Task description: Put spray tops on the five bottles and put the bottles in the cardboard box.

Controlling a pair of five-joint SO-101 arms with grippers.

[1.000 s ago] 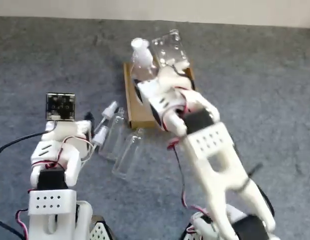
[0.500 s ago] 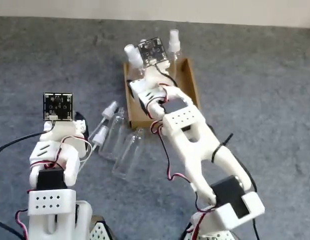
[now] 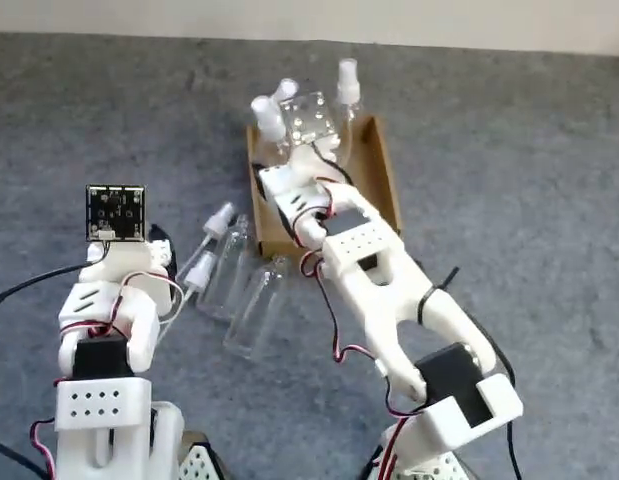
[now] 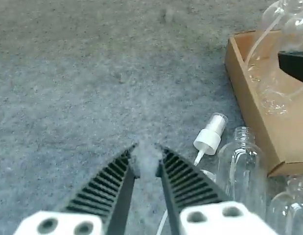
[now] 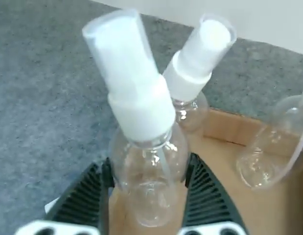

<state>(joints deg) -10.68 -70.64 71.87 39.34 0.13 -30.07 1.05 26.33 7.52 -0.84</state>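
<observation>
My right claw was closed on a clear bottle, one ribbed finger on each side of its body. The bottle wore a white spray top and leaned a little. Its base was inside the cardboard box, near a corner, though I could not tell whether it touched the floor of the box. Just behind it stood a second capped bottle, and a third clear bottle was against the box wall to the side. The bottles were plain see-through plastic, so I could see the dip tube inside the one I held.

From above, that arm reached across the box, with the white tops bunched at its far end.

My left claw hung low over the grey worktop, well apart from the box. Its jaws were narrow, and between the tips I saw only the grey surface. Just beside it lay a loose spray top with its thin tube, next to an uncapped bottle on its side. Another open bottle lay beyond that, close to the box wall. The high view showed a second loose top by those two bottles.

The dark square board on my left wrist had markings too small to read.
</observation>
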